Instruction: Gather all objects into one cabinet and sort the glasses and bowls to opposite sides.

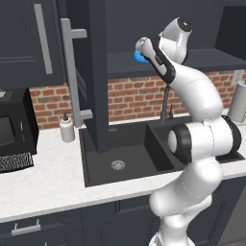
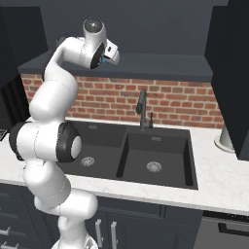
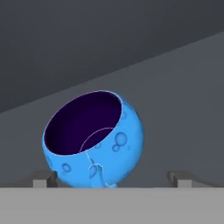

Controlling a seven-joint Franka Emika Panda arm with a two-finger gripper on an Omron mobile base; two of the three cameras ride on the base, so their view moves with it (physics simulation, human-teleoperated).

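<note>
Left base view first: the white arm reaches up from the lower right, and the gripper (image 1: pixel 140 50) is inside the open cabinet (image 1: pixel 158 62), right up against the blue bowl (image 1: pixel 140 56), which peeks out just below and behind the hand. The bowl sits on the cabinet's bottom board. From this side I cannot tell how the jaws stand, as the hand hides them. Well below the jaws lies the dark sink (image 1: pixel 125 156), and the open cabinet door (image 1: pixel 89 72) with its long grey bar handle (image 1: pixel 72 72) hangs off to the left of them. Far down-left, a white soap dispenser (image 1: pixel 67 128) stands on the pale counter (image 1: pixel 43 182).

Over to the right base view: the hand is up at the cabinet's floor again, and only a sliver of the blue bowl (image 2: pixel 103 60) shows just ahead of the gripper (image 2: pixel 113 54). Beneath the jaws are the brick wall, the black faucet (image 2: pixel 142 111) and the double sink (image 2: pixel 131 153).

Now the hand view: the two fingertips (image 3: pixel 43 179) stand spread to their widest, one at each side, gripping nothing. The blue bowl (image 3: pixel 98 140) lies between them, a little closer to the left tip, tilted so its dark purple inside faces up and to the left. It rests on the grey cabinet board.
</note>
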